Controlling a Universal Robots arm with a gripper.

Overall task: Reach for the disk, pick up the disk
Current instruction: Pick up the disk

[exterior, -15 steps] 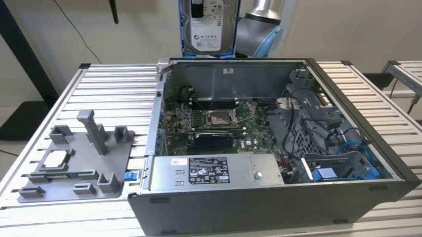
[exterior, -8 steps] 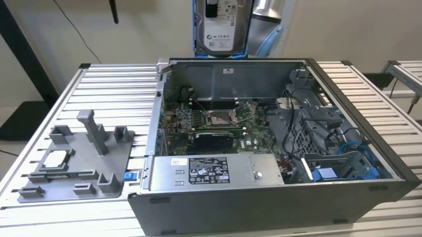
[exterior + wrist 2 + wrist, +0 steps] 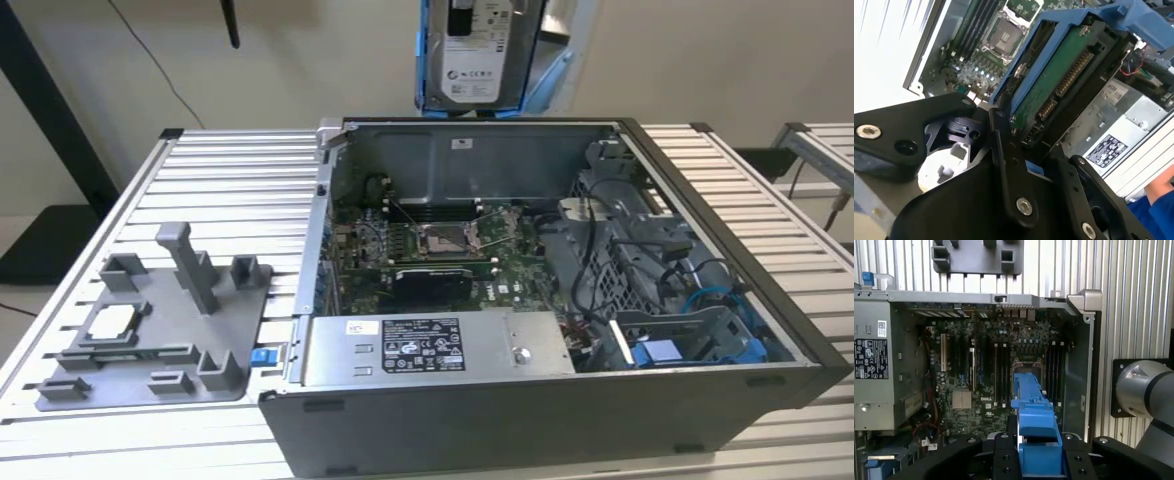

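Slatted table [image 3: 200, 170] bears one open case [image 3: 534, 420] — one pincer [image 3: 1039, 447] clamps one disk [image 3: 474, 60] above.

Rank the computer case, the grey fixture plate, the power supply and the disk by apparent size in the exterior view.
1. computer case
2. grey fixture plate
3. power supply and disk: not ranked; the disk hangs above the case's far wall and the picture's top edge cuts it off.
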